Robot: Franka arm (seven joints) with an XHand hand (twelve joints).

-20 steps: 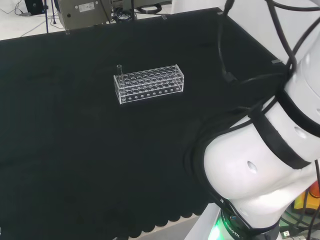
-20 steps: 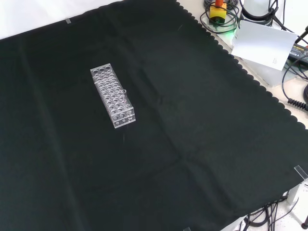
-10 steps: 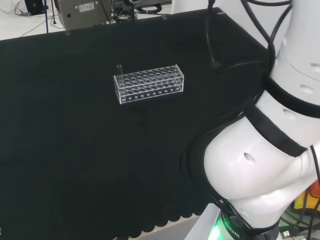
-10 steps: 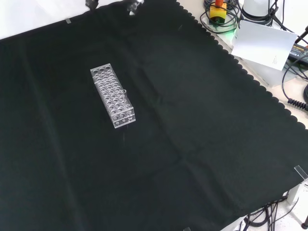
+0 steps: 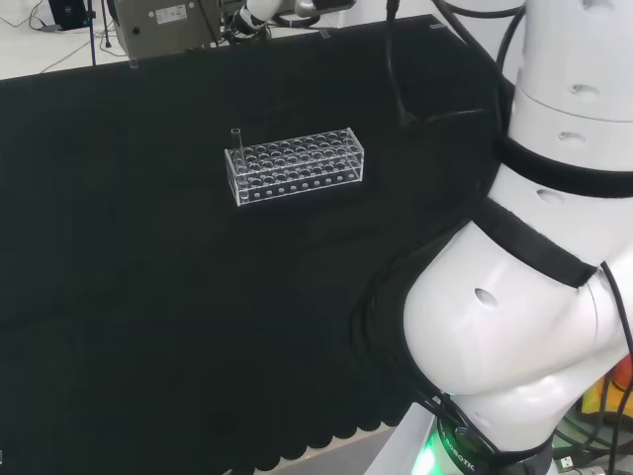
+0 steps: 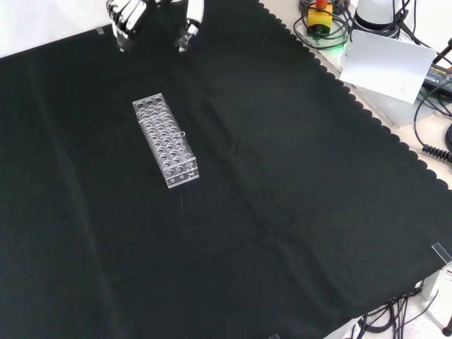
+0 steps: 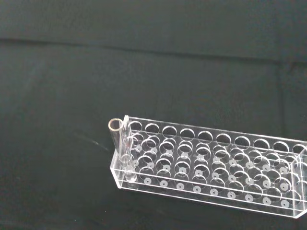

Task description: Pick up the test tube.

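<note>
A clear plastic rack (image 5: 297, 166) with many holes lies on the black cloth, left of the arm's links in the head view. One clear test tube (image 5: 236, 141) stands upright in its near-left corner hole. In the front view the rack (image 6: 164, 140) runs slantwise, with the test tube (image 6: 181, 138) near its lower right end. The hand (image 6: 127, 14) hangs at that view's top edge, beyond the rack's far end, open, its fingers and thumb spread with nothing between them. Up close in the wrist view, the tube (image 7: 120, 143) stands at the end corner of the rack (image 7: 206, 167).
A grey device (image 5: 163, 25) stands beyond the cloth's far edge in the head view. In the front view a white box (image 6: 388, 67), cables and a red button (image 6: 321, 14) sit past the cloth's scalloped right edge.
The hand has come down farther into the front view from its top edge, toward the rack. In the head view the arm's links have swung up and left. Rack and tube have not moved.
</note>
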